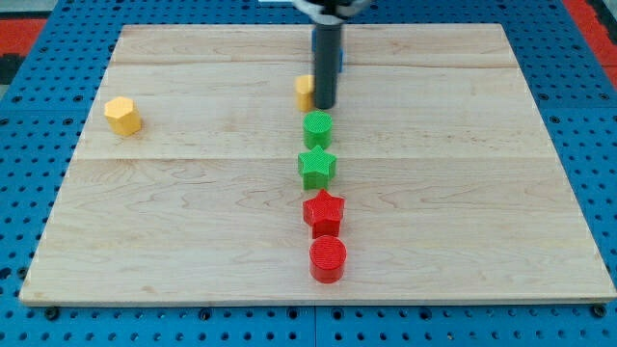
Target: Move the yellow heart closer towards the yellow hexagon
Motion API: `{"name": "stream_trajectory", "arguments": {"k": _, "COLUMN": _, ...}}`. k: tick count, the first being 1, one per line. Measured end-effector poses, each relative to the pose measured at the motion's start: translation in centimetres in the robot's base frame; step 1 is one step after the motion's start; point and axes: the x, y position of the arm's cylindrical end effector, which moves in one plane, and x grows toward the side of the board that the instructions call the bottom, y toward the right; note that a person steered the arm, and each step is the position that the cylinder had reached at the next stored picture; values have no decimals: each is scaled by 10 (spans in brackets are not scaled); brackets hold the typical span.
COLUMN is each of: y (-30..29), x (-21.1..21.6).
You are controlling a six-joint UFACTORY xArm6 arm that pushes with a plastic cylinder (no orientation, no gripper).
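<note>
My tip [325, 105] is a bare rod, no jaws, holding nothing. Heart [305, 92] sits touching or just beside it on the view's left, partly hidden. Hexagon [122, 115] is well apart, further left. Push direction looks right: leftward. Green cylinder [317, 127] sits just below the tip.

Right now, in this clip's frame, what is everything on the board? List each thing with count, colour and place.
yellow hexagon: one, yellow, far at the view's left, alone.
yellow heart: one, yellow, top centre, partly hidden behind the rod.
green cylinder: one, green, just below the heart.
green star: one, green, below the green cylinder.
red star: one, red, below the green star.
red cylinder: one, red, lowest in the column.
blue blocks: two, blue slivers behind the rod, shapes unclear.
wooden board: one, light wood, on a blue pegboard.
my tip: one, dark rod, at the heart's right side.
</note>
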Motion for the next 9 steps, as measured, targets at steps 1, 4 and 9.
{"name": "stream_trajectory", "arguments": {"k": 1, "y": 44, "x": -11}}
{"name": "stream_trajectory", "arguments": {"k": 4, "y": -157, "x": -18}}
{"name": "stream_trajectory", "arguments": {"k": 9, "y": -174, "x": -16}}
